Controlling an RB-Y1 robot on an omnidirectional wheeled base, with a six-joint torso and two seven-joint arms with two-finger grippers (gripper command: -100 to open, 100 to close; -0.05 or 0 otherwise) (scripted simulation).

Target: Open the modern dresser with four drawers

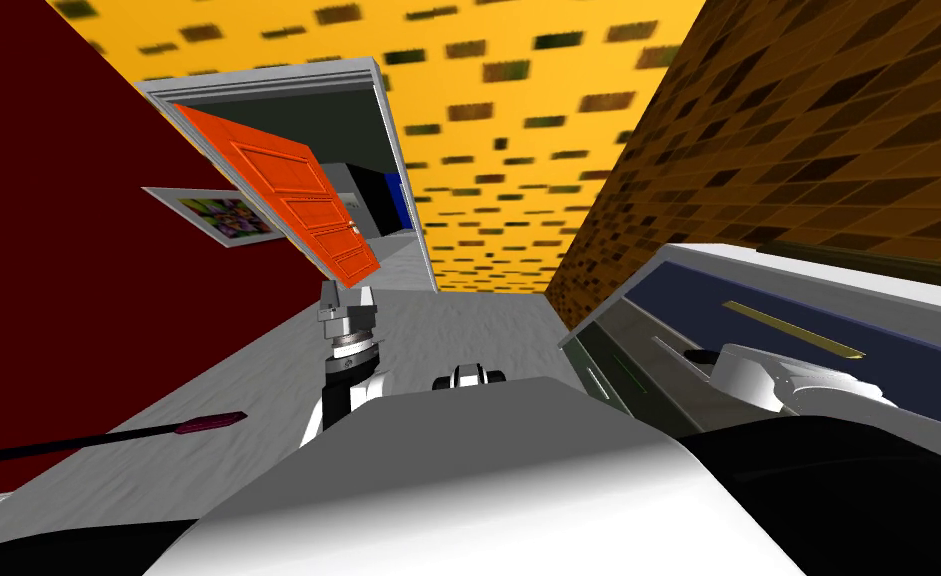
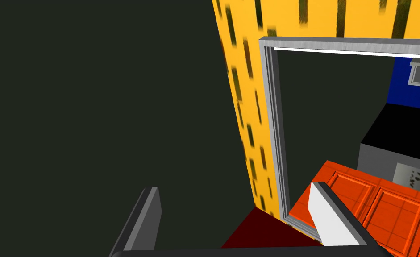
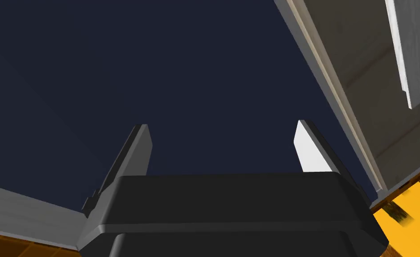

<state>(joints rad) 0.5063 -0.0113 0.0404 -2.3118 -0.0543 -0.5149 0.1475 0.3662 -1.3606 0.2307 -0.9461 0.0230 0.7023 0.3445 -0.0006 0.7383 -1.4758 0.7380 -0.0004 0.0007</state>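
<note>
Trouble is most likely on your right: the right gripper [image 3: 222, 129] hangs with its fingers spread before the dresser's navy drawer front, holding nothing, and the white bar handle [image 3: 407, 49] lies off to one side, past the white rim. Close from here and you would pinch air or scrape the front. Push straight ahead and the blades would strike the front. A sideways sweep could catch the rim before reaching the handle.

The dresser [image 1: 758, 300] stands to your right against the brown patterned wall, its drawer fronts turned toward the grey floor [image 1: 458, 330]. A thin pale handle [image 1: 595, 380] shows on the upper front, close to your chest, so I judge there is little slack for a drawer to slide out unless you back away.

Open room lies ahead and left. The floor runs free to the doorway, where the orange door [image 1: 303, 200] stands swung open. Your left gripper [image 1: 343, 305] is raised there, fingers spread and empty, well apart from the dresser, with the dark red wall [image 1: 78, 250] farther left
</note>
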